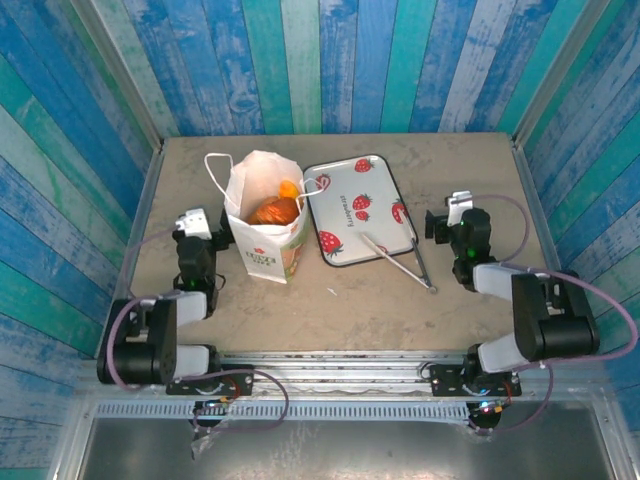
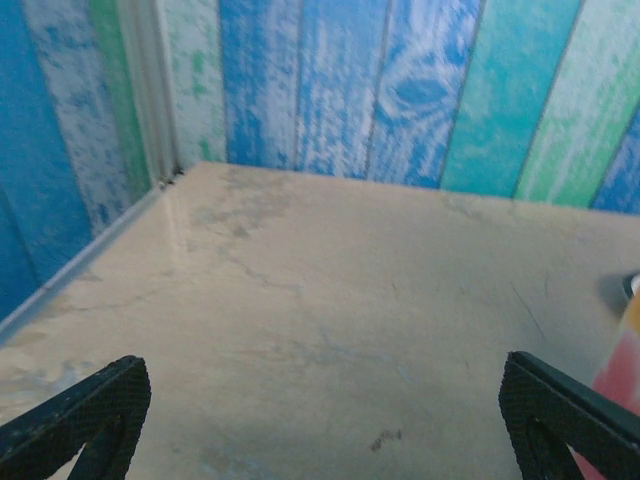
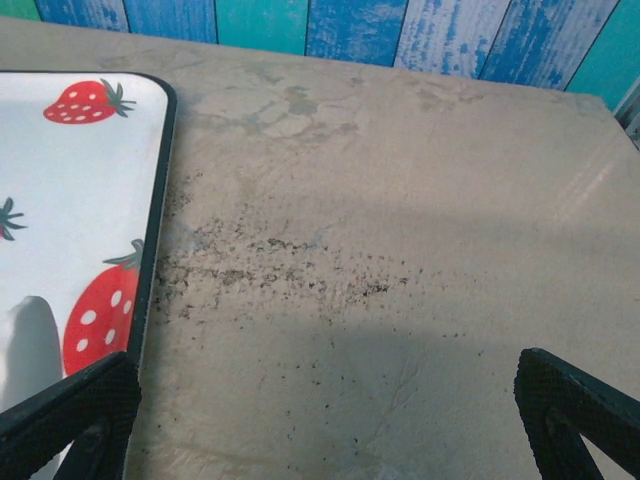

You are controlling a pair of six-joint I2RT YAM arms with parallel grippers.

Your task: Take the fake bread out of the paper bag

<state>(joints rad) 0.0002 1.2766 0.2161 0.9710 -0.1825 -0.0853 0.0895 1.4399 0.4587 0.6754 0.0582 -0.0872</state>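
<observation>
Left gripper (image 1: 205, 230): released, jaws spread wide with nothing between them; it hangs above the table just beside the bag's left side and faces the far left corner, so your left wrist view gives you bare table and a blurred sliver of bag at the right edge
Right gripper (image 1: 455, 222): also wide apart and empty, hanging right of the tray; your right wrist view looks along the tray's right rim
Table (image 1: 350, 305): beige top carrying everything, with free room in front of the bag
Paper bag (image 1: 262, 240): stands upright on the left half, mouth open to the ceiling, which keeps the load inside and probably reachable only from above; one loop handle flops out to the left, the other leans toward the tray
Tray (image 1: 380, 180): strawberry-print, flat, just right of the bag; I judge it the handy landing spot for what you lift out
Tongs (image 1: 400, 262): lie slantwise over the tray's near right corner, one end past the rim on the table, near your right arm
Fake bread (image 1: 275, 210): in the bag, golden-brown and orange pieces showing through the mouth, none out yet
Step in hand: I judge nothing is started; you would need to bring a gripper above the mouth, and the light bag may tip, so steady it
</observation>
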